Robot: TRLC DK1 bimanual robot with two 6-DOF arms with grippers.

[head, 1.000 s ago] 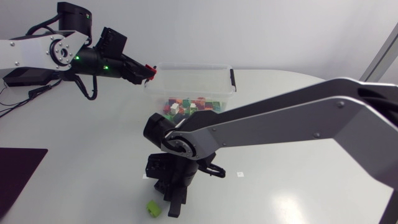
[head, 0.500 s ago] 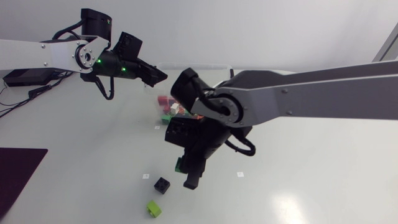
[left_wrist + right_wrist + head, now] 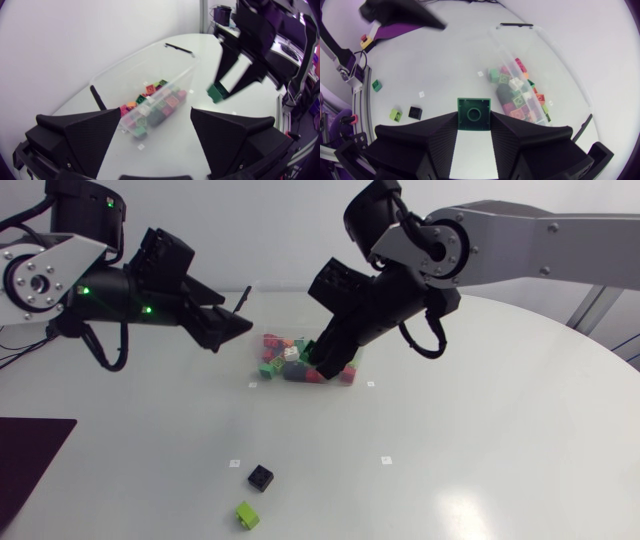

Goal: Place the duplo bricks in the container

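The right arm (image 3: 520, 240) holds its jaws pinching a dark green duplo brick (image 3: 473, 114), raised above the worktop (image 3: 480, 440) just beside the clear container (image 3: 127, 62), which sits toward the worktop's far edge with many coloured bricks (image 3: 290, 360) inside. From the wrist view the brick seems short of the rim, so letting go here would likely drop it outside or bounce it off the wall. The left arm (image 3: 110, 285) hangs near the container's other side, jaws spread and empty; the two arms could clash. A black brick (image 3: 261, 476) and a lime brick (image 3: 247, 516) lie near the front edge.
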